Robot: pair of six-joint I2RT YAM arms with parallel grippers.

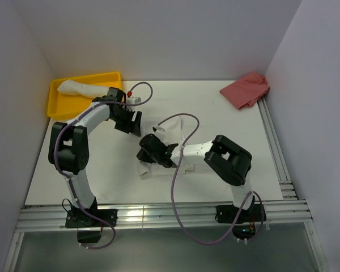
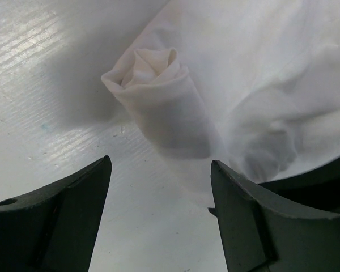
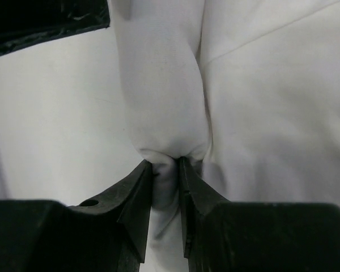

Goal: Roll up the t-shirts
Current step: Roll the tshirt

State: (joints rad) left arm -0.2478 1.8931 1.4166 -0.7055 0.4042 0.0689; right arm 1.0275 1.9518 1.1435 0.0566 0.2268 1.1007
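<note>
A white t-shirt lies mid-table, partly rolled into a tube. In the left wrist view the tube's spiral end faces me, with loose cloth spreading to the right. My left gripper is open just short of that end and holds nothing; in the top view it hangs at the shirt's far left. My right gripper is shut on the roll, with a fold of its cloth squeezed between the fingertips. In the top view the right gripper sits over the shirt's near-left part. A second rolled white t-shirt lies in the yellow tray.
A crumpled pink-red cloth lies at the far right corner of the table. Purple cables loop from both arms over the middle of the table. Aluminium rails run along the right and near edges. Grey walls enclose three sides.
</note>
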